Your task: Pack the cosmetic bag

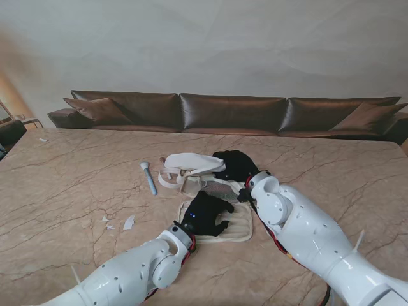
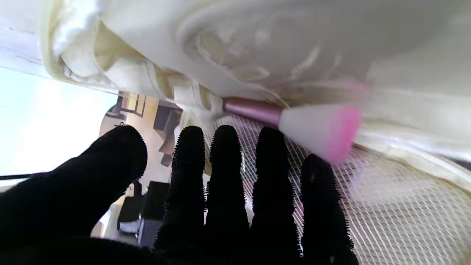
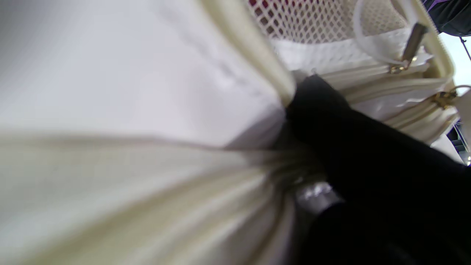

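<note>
Marble table (image 1: 76, 185) — brown sofa (image 1: 229, 113) behind

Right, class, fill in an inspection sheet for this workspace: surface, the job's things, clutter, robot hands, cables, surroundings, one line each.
Surface: marbled beige table, mostly bare.
Job's things: cream cosmetics bag lying open, mesh pocket showing; pink brush inside against the mesh; pale wand-like item on the table left of the bag.
Clutter: small white scraps near the left arm.
Robot hands: left robot hand open, fingers spread over the bag's near flap; right robot hand pinching the bag's edge.
Cables: red and black wiring along the right arm.
Surroundings: brown sofa, plain wall.
</note>
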Controlling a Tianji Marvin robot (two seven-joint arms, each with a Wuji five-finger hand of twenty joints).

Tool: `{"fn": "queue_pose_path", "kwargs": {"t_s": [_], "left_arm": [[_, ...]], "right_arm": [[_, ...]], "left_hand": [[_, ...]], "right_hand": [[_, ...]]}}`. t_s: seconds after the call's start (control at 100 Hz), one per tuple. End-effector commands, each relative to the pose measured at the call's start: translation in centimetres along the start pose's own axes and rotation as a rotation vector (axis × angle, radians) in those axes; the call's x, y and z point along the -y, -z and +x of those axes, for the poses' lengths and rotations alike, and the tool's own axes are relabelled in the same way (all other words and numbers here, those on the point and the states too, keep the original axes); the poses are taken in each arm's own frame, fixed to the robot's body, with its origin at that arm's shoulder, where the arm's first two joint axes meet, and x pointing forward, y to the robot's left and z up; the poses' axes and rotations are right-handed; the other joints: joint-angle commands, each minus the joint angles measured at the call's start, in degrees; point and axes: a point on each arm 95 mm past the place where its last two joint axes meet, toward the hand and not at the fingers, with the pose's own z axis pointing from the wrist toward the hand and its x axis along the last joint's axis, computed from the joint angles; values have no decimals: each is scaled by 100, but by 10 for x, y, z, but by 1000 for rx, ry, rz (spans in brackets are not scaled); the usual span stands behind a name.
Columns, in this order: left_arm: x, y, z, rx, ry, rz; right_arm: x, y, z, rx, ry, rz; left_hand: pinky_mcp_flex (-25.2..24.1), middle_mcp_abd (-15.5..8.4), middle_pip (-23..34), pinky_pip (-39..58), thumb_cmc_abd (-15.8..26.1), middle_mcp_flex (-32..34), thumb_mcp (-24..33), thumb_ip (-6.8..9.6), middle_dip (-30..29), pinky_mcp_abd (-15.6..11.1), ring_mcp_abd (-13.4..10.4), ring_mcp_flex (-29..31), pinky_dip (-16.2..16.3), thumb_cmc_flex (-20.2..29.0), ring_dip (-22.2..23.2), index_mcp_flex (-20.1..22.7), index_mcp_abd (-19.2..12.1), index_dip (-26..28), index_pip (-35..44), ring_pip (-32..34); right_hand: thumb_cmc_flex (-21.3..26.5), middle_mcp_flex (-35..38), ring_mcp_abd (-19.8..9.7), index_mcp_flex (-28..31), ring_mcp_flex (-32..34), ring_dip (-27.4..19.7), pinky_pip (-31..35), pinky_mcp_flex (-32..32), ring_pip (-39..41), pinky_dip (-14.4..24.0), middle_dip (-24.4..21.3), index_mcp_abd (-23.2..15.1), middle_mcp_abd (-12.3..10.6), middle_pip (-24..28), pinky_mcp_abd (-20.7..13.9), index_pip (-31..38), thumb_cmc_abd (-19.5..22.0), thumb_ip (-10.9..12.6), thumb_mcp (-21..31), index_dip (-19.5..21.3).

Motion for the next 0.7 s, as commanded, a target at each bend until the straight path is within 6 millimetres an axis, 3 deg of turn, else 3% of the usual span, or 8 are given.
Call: {"fn": "queue_pose_path", "kwargs": {"t_s": [0.0,0.27,0.35,0.47,0.69], "left_arm": [[5,8,0,8,12,19],[48,30,-27,89,-41,107],[59,36,-43,131,-75,116],[71,45,-70,209,-121,97],[89,49,-120,317,-217,39]], "right_arm": [[-3,-1,3,-10,4,-3],[-8,5,-3,-2,19,0],[-8,6,-4,1,20,1],[-9,9,-6,5,20,-2],[-11,13,-10,14,25,0]], "left_hand": [[-128,-68,-52,-125,215,-214,-70,196,-66,-82,8,-191,-74,-216,-113,-126,70,-48,-194,-207],[8,-134,22,-154,237,-98,-105,219,-53,29,-8,2,-106,-169,-179,165,-216,191,225,-110],[99,-169,72,-89,-73,-12,-65,-119,-19,58,-21,98,-106,80,-169,203,-371,207,513,-60],[152,-223,132,-35,-343,43,-97,-355,26,73,-29,159,-118,376,-144,198,-501,212,851,-24],[245,-320,137,41,-796,50,113,-538,58,87,-99,238,-168,1300,-137,110,-789,8,1326,-31]], "right_hand": [[481,191,-229,307,618,65,706,342,448,104,94,-765,-73,230,-126,595,614,97,290,38],[491,195,-239,331,621,79,711,341,474,101,136,-781,-80,239,-127,595,552,111,314,83],[481,197,-236,337,619,88,717,337,491,104,152,-767,-83,239,-126,594,545,106,330,93],[472,203,-237,330,619,93,722,336,504,107,165,-781,-90,233,-125,577,540,99,339,93],[470,203,-235,337,623,99,732,334,518,114,177,-771,-74,220,-126,571,539,96,350,98]]}}
